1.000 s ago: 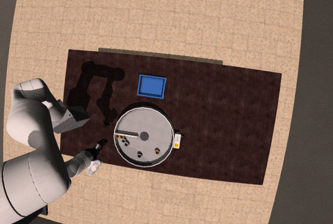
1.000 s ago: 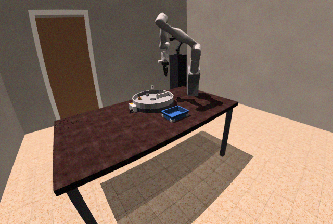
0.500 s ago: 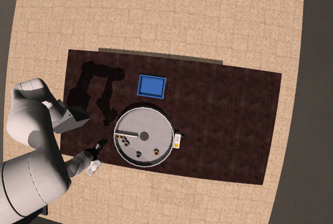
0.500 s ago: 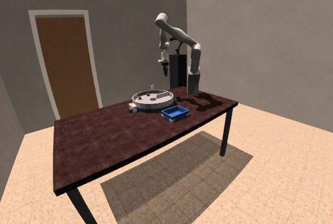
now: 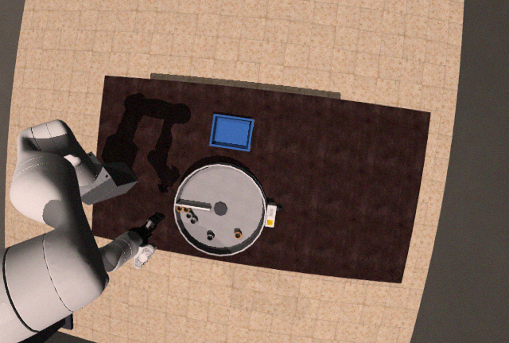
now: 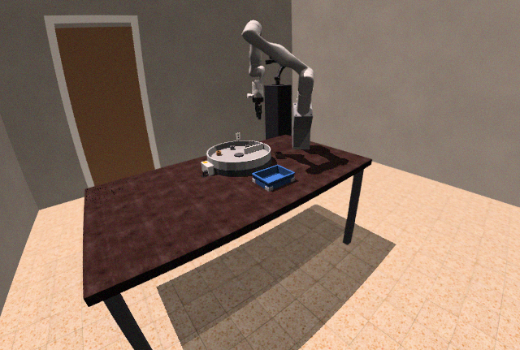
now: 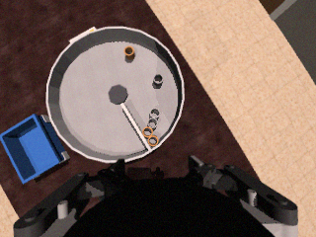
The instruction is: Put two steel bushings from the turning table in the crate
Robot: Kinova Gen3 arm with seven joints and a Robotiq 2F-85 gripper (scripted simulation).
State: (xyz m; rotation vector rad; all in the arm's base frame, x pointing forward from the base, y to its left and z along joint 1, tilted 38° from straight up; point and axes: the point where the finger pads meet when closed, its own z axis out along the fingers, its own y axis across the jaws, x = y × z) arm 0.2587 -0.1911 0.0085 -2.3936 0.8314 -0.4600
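The round grey turning table (image 5: pixel 220 208) sits on the dark table, and shows in the wrist view (image 7: pixel 116 94) too. On it, two steel bushings (image 7: pixel 153 118) lie side by side next to two orange bushings (image 7: pixel 150 135), all against a white bar (image 7: pixel 135 125). A third steel bushing (image 7: pixel 158 79) and a third orange bushing (image 7: pixel 129 50) lie apart near the rim. The blue crate (image 5: pixel 231 131) stands empty beside the turning table. My gripper (image 5: pixel 156 220) (image 6: pixel 257 113) is open and empty, high above the table edge, off the turning table's rim.
A small white box with a yellow label (image 5: pixel 271 216) is fixed to the turning table's side. The arm's base (image 5: pixel 108 185) stands at the table's end. A dark cabinet (image 6: pixel 277 109) stands behind the table.
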